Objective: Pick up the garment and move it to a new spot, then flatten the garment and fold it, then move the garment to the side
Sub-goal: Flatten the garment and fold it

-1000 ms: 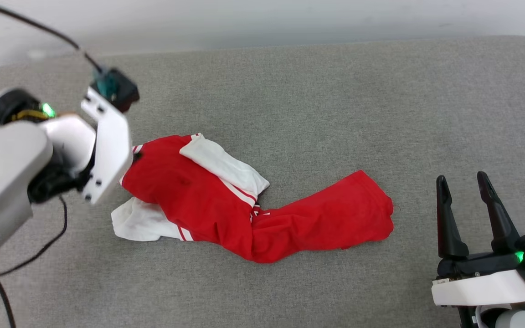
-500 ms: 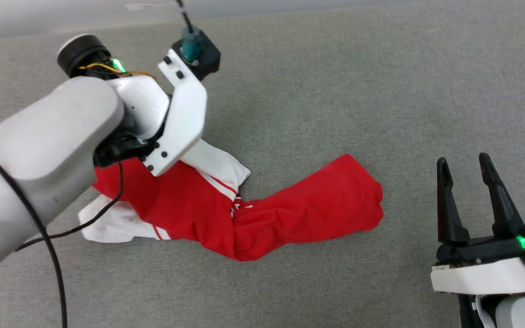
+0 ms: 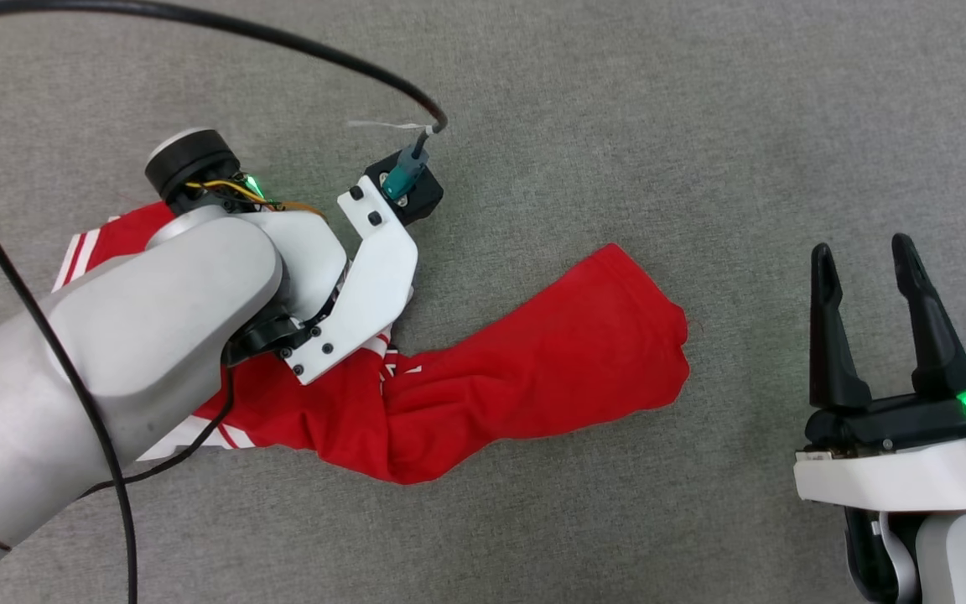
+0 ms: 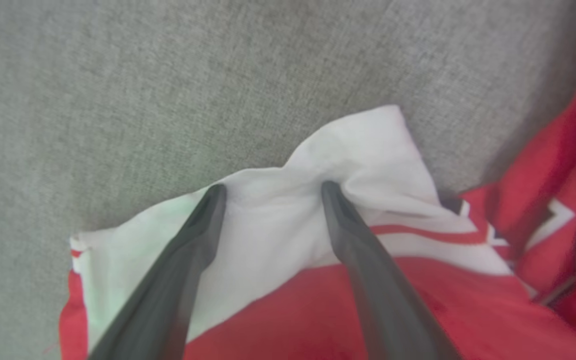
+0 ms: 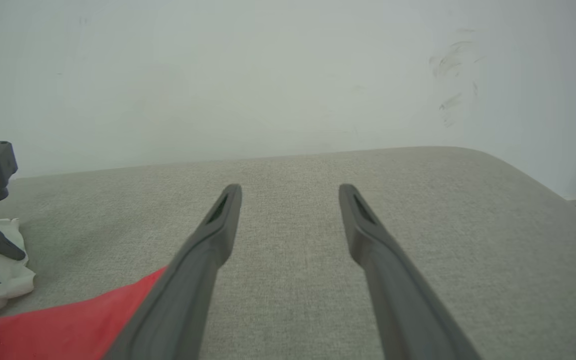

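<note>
The garment (image 3: 533, 361), a red shirt with white sleeves and striped trim, lies crumpled on the grey cushion. My left arm (image 3: 198, 319) hangs over its left half and hides the fingers below. In the left wrist view my left gripper (image 4: 271, 189) is open, with both fingertips pressed onto the bunched white sleeve (image 4: 368, 145); red cloth (image 4: 293, 320) lies under the fingers. My right gripper (image 3: 864, 256) stands open at the lower right, apart from the shirt's red end. The right wrist view shows the same gripper (image 5: 290, 192) with nothing between its fingers and red cloth (image 5: 68, 325) at the lower left.
A grey fabric surface (image 3: 701, 126) spreads all around the shirt. A black cable (image 3: 198, 25) loops from my left wrist across the top left. A pale wall (image 5: 268, 75) rises behind the surface, whose rounded edge (image 5: 518, 165) falls away at the right.
The head camera has tilted down, shifting the whole picture. My left arm has swung right and down over the shirt's sleeve end. The right gripper stays open but has moved slightly lower.
</note>
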